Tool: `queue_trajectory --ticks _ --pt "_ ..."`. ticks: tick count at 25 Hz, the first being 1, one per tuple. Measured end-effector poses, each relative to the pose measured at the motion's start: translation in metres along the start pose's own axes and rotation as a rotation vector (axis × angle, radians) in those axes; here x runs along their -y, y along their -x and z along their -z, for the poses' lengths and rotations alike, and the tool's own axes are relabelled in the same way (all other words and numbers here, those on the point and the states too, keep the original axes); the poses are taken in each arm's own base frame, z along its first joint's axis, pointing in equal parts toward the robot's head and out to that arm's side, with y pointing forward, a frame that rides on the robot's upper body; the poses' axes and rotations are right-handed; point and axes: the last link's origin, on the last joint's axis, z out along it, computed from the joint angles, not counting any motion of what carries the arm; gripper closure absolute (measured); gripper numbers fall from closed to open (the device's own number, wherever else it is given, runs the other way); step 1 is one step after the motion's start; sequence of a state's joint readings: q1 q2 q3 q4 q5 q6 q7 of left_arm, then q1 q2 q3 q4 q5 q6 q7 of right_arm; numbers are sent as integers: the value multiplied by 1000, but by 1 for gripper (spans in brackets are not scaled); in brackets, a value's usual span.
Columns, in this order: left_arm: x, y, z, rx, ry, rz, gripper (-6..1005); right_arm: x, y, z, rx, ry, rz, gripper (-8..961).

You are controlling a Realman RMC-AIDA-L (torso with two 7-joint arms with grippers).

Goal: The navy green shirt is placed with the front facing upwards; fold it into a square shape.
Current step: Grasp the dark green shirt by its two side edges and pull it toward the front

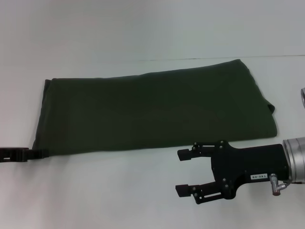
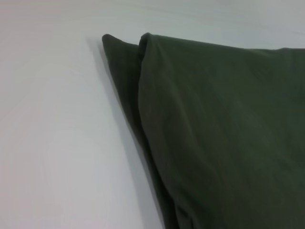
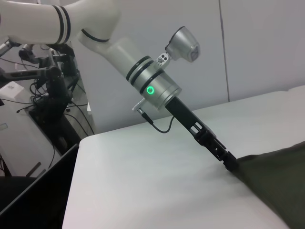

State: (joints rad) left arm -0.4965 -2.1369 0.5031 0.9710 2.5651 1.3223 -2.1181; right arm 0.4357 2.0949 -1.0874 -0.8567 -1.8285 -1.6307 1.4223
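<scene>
Olive shirt (image 1: 152, 112) folded; left hand (image 1: 40, 153) closing on corner (right hand (image 1: 185, 172) spread, beside).

Dark olive-green cotton shirt (image 1: 152, 112): matt, soft woven cloth with a faint nap, folded in smooth layers; a rolled fold edge shows in the left wrist view (image 2: 143, 95). White surface (image 1: 119, 191): smooth, matt, evenly pale. Right hand (image 1: 183, 171), just beside the cloth's near edge: matt black plastic or metal links and fingers, joined to a brushed silver metal cuff (image 1: 294, 160). Left hand (image 3: 231, 162), at the cloth's corner: matt black; its arm (image 3: 95, 24) is glossy white shell with a satin silver collar.
</scene>
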Motion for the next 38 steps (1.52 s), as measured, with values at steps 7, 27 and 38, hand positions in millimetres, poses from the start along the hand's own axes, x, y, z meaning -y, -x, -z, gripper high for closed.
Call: queue_trajectory --ticks 7,27,38 --pt "-3 -1 -4 6 5 5 433 0 0 0 -1 -2 -12 83" --pt "-3 -8 -6 11 -26 -55 967 1 2 3 8 -5 -24 88" --pt "-12 -17 3 -35 47 -88 966 27 -15 70 158 -350 -196 87"
